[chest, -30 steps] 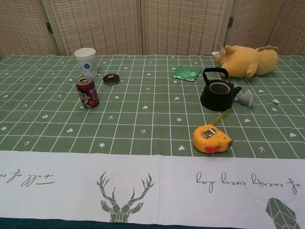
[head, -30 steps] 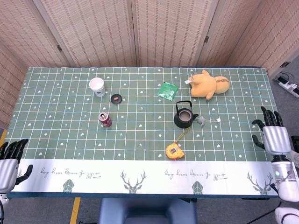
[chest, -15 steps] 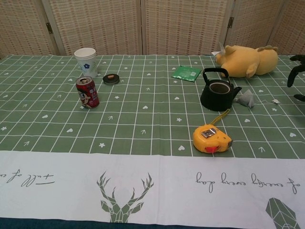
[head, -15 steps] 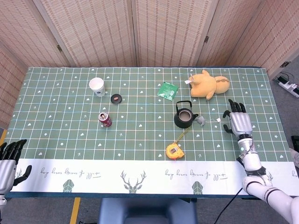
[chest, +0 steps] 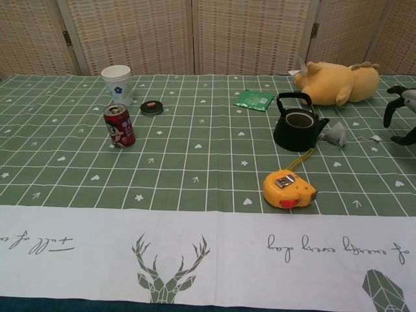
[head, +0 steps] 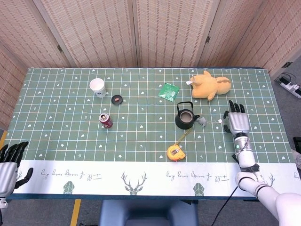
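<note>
While my right hand [head: 237, 123] hovers above the table [head: 61, 136] to the right of the black kettle [head: 185, 117], its fingers are spread wide and it holds nothing. The chest view catches only its dark fingers and part of its grey palm at the frame's edge, clear of the cloth.

The thing nearest me is the small grey pouch [head: 202, 121], which lies just beside the kettle's spout on the kettle's right. A thin string runs from it to a little white tag [head: 219, 121], farther right of the kettle and just short of my fingers. I cannot tell whether the pouch touches the spout.

As I judge it, I am reaching for that pouch. To do it well I should come in low from the side away from the kettle and pinch the pouch itself rather than the string. I should keep my other fingers off the spout so the kettle is not nudged.

The yellow plush toy [head: 209, 85] lies behind the kettle and the yellow tape measure [head: 174, 152] in front of it, both out of my path.

My left hand [head: 8, 162] is well left of the kettle at the table's near edge, fingers apart and empty.
</note>
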You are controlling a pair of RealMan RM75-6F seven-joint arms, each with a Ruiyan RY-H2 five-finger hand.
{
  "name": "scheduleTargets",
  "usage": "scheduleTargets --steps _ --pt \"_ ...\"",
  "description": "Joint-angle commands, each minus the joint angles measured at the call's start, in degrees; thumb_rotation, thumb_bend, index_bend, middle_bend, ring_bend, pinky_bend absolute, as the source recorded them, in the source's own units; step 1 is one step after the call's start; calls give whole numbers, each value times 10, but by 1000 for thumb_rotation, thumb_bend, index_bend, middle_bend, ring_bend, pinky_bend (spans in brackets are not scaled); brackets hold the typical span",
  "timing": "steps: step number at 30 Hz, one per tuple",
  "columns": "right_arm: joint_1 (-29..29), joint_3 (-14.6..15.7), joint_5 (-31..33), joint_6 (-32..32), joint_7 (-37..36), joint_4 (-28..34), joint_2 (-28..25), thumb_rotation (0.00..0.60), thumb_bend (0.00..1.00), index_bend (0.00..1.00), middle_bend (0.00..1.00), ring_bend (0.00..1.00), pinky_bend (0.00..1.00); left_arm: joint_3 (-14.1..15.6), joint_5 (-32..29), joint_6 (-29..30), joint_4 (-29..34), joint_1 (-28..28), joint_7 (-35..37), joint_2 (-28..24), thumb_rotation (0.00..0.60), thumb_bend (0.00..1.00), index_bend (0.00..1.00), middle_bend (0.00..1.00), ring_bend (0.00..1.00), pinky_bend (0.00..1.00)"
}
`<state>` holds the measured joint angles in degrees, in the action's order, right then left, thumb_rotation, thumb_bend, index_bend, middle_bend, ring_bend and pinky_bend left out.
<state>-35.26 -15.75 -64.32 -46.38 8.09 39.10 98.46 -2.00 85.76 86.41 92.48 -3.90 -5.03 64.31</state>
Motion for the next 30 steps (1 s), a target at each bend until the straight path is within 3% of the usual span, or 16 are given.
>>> scheduleTargets --steps 1,30 --pt "-16 -3 7 21 -1 -34 21 600 370 422 0 0 0 -1 -2 -1 -1 0 -1 1 600 367 7 57 69 33" --pt "-50 -6 3 48 9 -136 87 600 370 422 0 0 0 -1 -9 -2 7 3 -6 -1 600 368 7 57 72 33"
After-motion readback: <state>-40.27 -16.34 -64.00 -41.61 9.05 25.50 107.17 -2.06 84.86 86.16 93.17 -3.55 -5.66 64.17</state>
